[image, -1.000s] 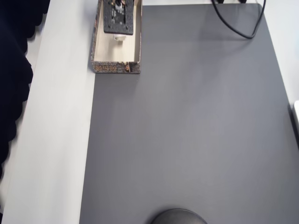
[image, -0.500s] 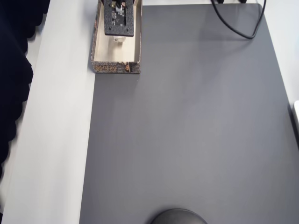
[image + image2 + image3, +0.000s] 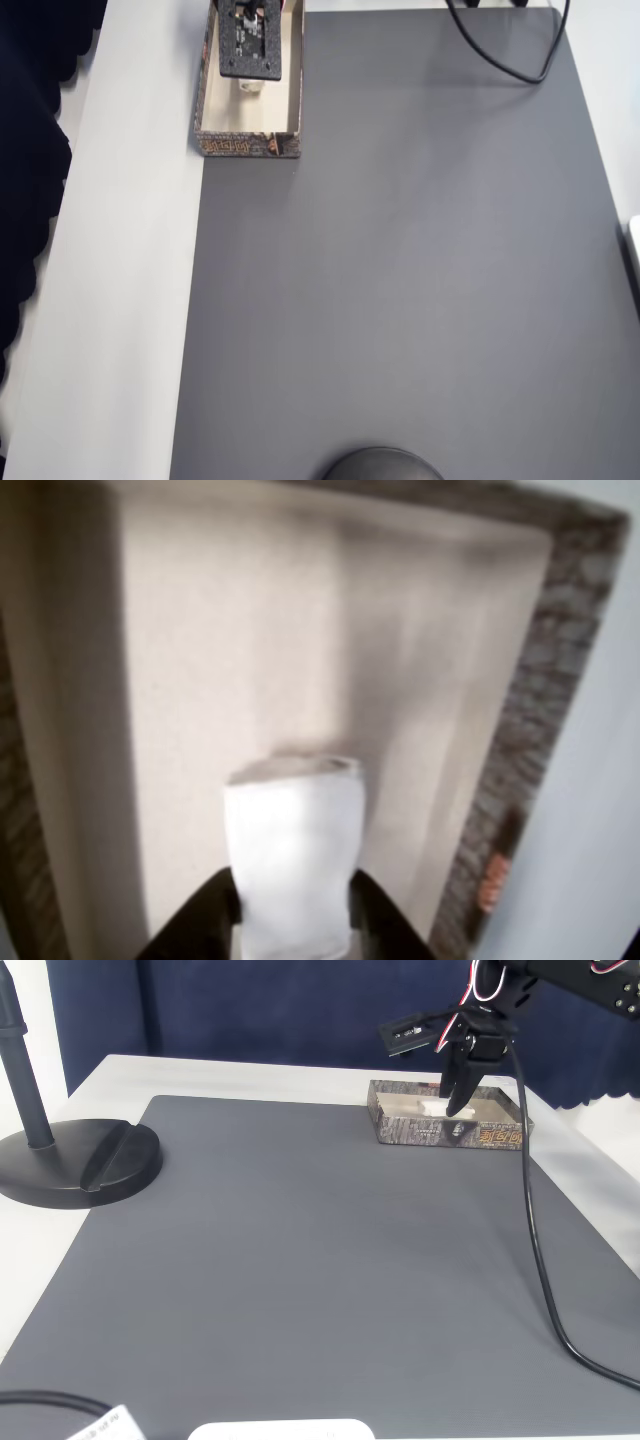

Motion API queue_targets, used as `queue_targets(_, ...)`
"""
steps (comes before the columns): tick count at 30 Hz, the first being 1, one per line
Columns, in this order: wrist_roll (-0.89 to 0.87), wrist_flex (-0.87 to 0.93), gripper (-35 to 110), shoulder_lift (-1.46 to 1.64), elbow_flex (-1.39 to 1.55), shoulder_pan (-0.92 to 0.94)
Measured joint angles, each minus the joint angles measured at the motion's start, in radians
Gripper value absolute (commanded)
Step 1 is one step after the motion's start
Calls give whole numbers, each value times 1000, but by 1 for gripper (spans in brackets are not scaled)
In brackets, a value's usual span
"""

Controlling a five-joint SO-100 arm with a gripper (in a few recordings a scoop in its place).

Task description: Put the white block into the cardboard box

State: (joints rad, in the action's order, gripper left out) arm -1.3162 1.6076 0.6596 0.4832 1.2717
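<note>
Risk we see: the black two-finger gripper (image 3: 292,920), closed on the small white rectangular block (image 3: 293,855) above the long patterned cardboard box (image 3: 520,730), may tip it when opening

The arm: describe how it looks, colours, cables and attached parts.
The arm is black, with red and white wires near its top. A black cable trails down across the grey mat. The end effector has black fingers. A flat black plate with small holes sits above it.
</note>
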Motion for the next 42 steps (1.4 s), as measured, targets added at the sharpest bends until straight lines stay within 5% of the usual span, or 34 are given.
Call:
queue_targets(27,-44,-46,27,0,0,0)
queue_targets(42,32,-25,10,166,86,-48)
